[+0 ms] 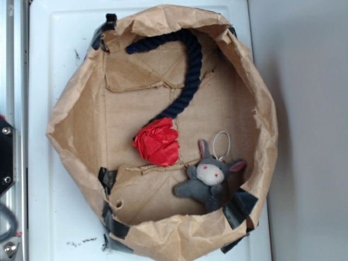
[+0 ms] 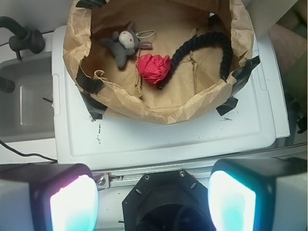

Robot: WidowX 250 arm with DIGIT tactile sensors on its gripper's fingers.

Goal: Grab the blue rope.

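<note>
My gripper hung empty with its pads wide apart, well short of the paper-lined box, where the blue rope curved along the far-right wall to the red paper ball.

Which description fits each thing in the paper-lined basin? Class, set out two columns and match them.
Things:
1. blue rope
2. red paper ball
3. plush donkey
4. gripper

Descriptions:
a. grey, lying near the basin's rim
b. open, outside the basin
c. crumpled, at the rope's end
d. dark, curved like a hook

Pairs: 1-d, 2-c, 3-a, 4-b
</note>
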